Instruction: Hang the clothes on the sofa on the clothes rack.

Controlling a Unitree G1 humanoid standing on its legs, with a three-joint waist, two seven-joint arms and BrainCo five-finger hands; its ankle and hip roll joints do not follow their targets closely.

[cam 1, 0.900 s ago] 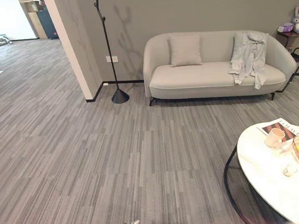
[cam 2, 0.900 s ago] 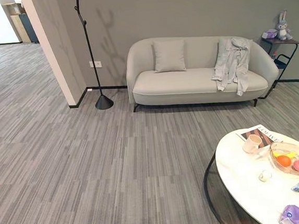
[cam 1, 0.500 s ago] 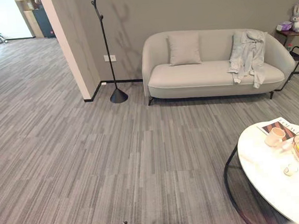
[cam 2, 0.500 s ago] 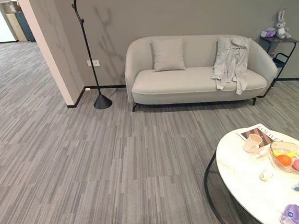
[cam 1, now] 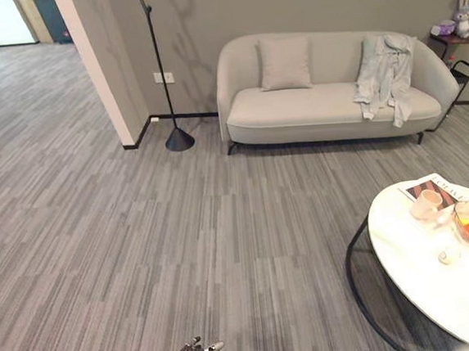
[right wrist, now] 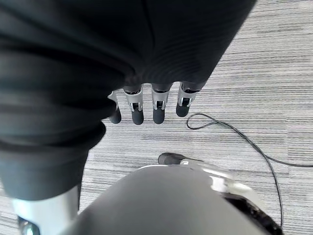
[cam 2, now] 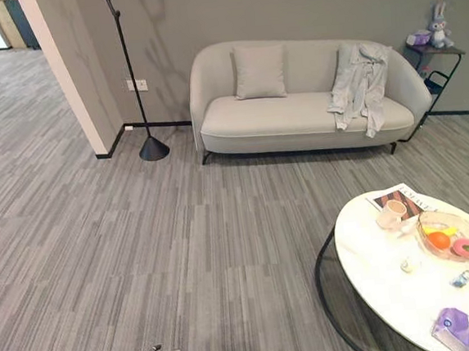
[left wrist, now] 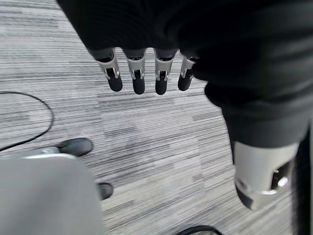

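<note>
1. Far left: clothes rack (cam 1: 155, 59) stands by the wall corner.
2. Far centre: sofa (cam 1: 319, 106), cushion (cam 1: 285, 63) on it.
3. Clothes (cam 1: 386, 76) draped over the sofa's right end.
4. My left hand (left wrist: 142, 73) and right hand (right wrist: 146, 105): fingers straight, empty, over floor.
5. Near right: round table (cam 1: 407, 267).

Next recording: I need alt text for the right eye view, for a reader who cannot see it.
A pale garment hangs over the right end of a light sofa against a grey wall, with a black clothes rack standing left of it across striped grey carpet. A round white table with a cup and fruit bowl sits at lower right.
</note>
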